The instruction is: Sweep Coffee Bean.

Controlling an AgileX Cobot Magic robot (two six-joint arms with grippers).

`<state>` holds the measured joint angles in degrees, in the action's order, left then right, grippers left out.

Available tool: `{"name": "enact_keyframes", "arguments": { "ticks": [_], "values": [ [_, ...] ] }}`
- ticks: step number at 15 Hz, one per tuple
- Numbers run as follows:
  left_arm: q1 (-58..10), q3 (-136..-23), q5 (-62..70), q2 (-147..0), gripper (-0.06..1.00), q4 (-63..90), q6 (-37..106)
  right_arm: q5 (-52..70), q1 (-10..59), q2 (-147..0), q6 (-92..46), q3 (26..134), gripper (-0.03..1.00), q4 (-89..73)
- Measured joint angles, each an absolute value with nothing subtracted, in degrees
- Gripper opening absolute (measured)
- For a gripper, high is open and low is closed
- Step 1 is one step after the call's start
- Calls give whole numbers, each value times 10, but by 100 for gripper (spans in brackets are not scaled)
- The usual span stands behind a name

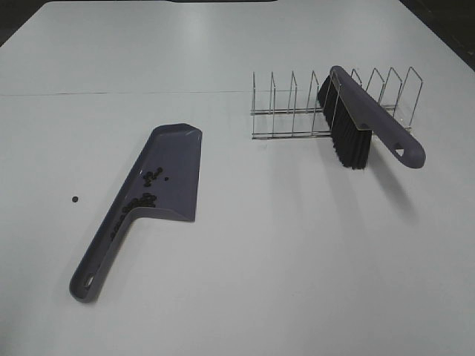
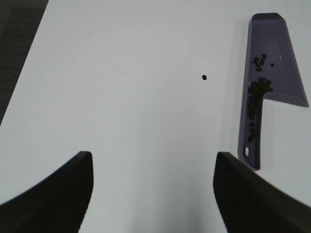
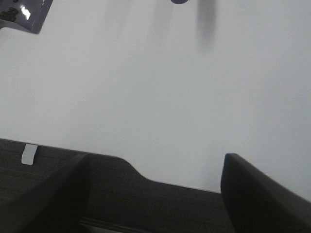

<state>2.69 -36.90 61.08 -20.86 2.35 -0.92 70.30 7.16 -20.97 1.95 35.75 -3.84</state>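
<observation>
My left gripper (image 2: 153, 194) hangs over bare table (image 1: 282, 267) with its jaws wide and nothing between them; the dark fingers (image 2: 58, 194) frame the lower corners of the left wrist view. My right gripper (image 3: 155, 194) is the same, jaws spread wide and empty, hovering above the table's near edge, where the white top gives way to dark floor.

The dustpan (image 1: 174, 159) lies flat on the table's left half, handle pointing toward me and to the left. Most of the beans (image 1: 141, 199) sit inside it (heaped at the back, where the pan narrows into the handle), with a small cluster a little farther up the pan and a few trailing down the handle channel. One stray bean (image 1: 75, 199) lies on the table, apart from the pan on its left; my left wrist camera shows it too, alone on the white surface.

On the right half stands a wire rack (image 1: 297, 111). The brush (image 1: 367, 119) leans across it at a slant, bristles down and touching the table in front of the rack, its handle end sticking out toward the right.

Neither gripper shows in the high view.
</observation>
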Motion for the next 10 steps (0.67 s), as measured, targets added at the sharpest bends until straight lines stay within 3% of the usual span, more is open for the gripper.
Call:
{"name": "enact_keyframes", "arguments": {
  "ticks": [6,10],
  "values": [
    [27,-320,639,-20,62,10,-9,666,72,-29,-3,273,69,-37],
    [27,-304,632,2,62,22,-10,658,72,2,-15,272,69,-37]
  ]
}}
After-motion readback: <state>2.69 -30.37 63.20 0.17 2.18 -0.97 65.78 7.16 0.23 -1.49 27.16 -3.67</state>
